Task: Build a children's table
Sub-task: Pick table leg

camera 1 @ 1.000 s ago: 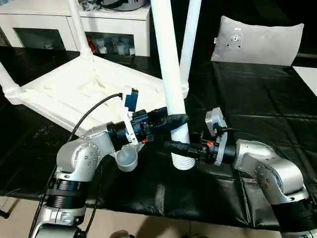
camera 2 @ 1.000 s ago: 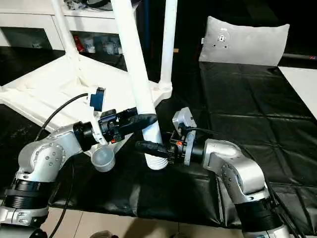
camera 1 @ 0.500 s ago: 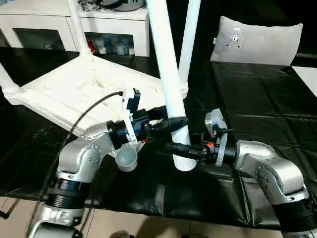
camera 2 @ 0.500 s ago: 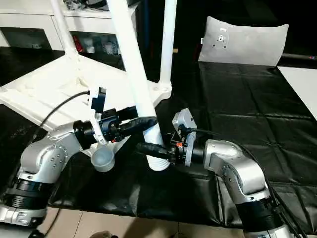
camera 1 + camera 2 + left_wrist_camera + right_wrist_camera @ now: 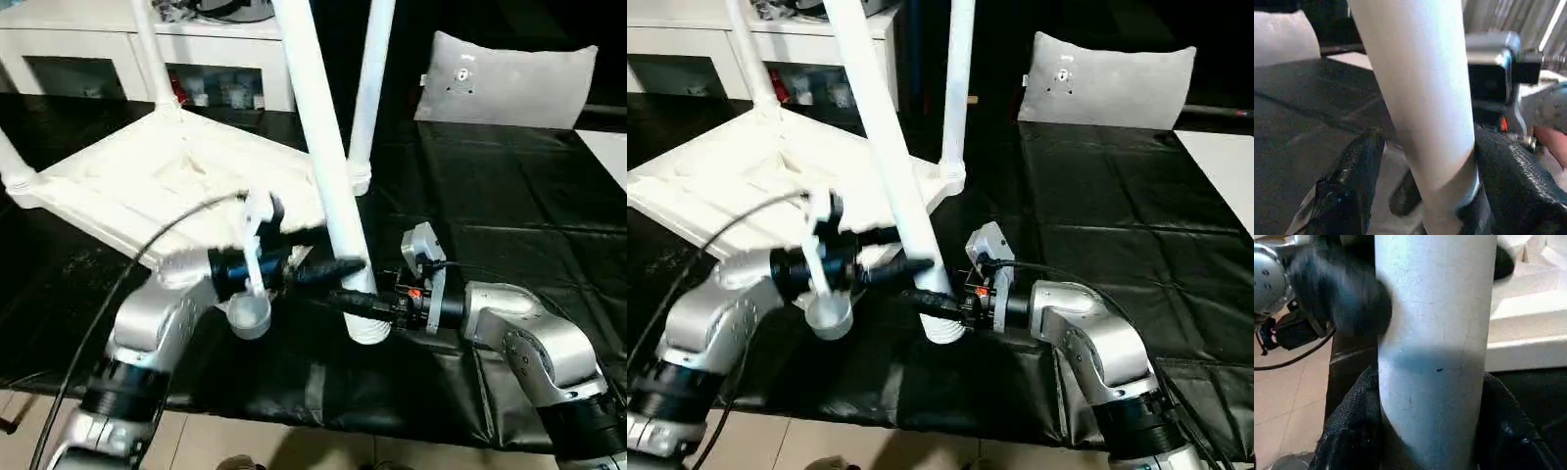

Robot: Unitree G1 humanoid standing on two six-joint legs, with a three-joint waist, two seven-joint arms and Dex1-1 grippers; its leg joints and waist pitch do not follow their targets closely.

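The children's table (image 5: 167,181) lies upside down on the black-covered tabletop (image 5: 509,186), toward the robot's left, its ribbed underside facing up. Four white legs can be counted: three stand in corner sockets, one at the far left corner (image 5: 157,54), one at the left picture edge (image 5: 12,162) and one at the corner nearest the middle (image 5: 370,88). The fourth leg (image 5: 328,186) is loose, leaning with its threaded end (image 5: 367,328) down on the black cover, just in front of the top's near edge.

Two pincers meet on that loose leg. The left pincer (image 5: 338,266) reaches in from the left, its black fingers (image 5: 1352,181) spread either side of the leg but not yet closed on it a little above the thread. The right pincer (image 5: 358,304) comes from the right, lower down, its fingers (image 5: 1352,431) clamped around the same leg just over the threaded end. The two pincers sit one above the other, nearly touching.

One grey pad (image 5: 505,83) stands at the far edge of the tabletop. One white cabinet (image 5: 127,49) with glass doors stands behind the table. The right half of the black cover is open, and a white board's corner (image 5: 609,147) shows at the right edge. No readable writing.
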